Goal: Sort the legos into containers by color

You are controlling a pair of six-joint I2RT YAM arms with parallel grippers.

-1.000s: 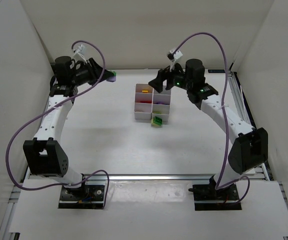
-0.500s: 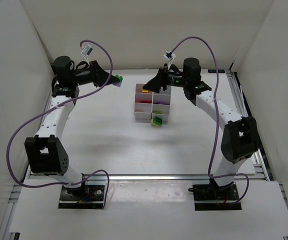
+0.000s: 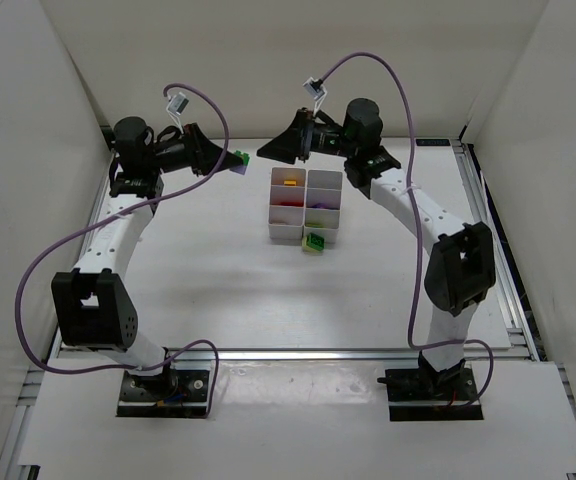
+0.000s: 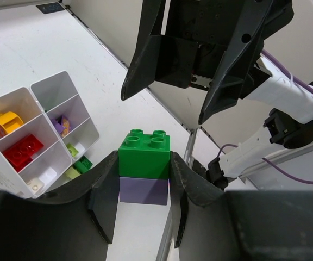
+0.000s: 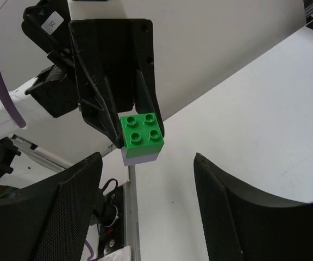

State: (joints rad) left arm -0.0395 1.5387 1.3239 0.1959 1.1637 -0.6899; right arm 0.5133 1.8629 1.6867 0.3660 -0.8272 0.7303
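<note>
Your left tool (image 4: 144,182) is clamped on a stacked pair, green brick (image 4: 144,155) over purple brick (image 4: 143,191), held clear of the tabletop (image 3: 218,260) at the overhead view's upper left. Your right tool (image 5: 147,171) faces it, jaws wide and empty, likely to pull the colours apart. The boxes (image 3: 286,231) sit at centre.

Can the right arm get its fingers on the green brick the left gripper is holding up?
Probably yes. The right gripper is open, facing the green brick with nothing between. The left gripper pinches it and the purple brick stuck to it by their sides, leaving the studded end exposed.
</note>
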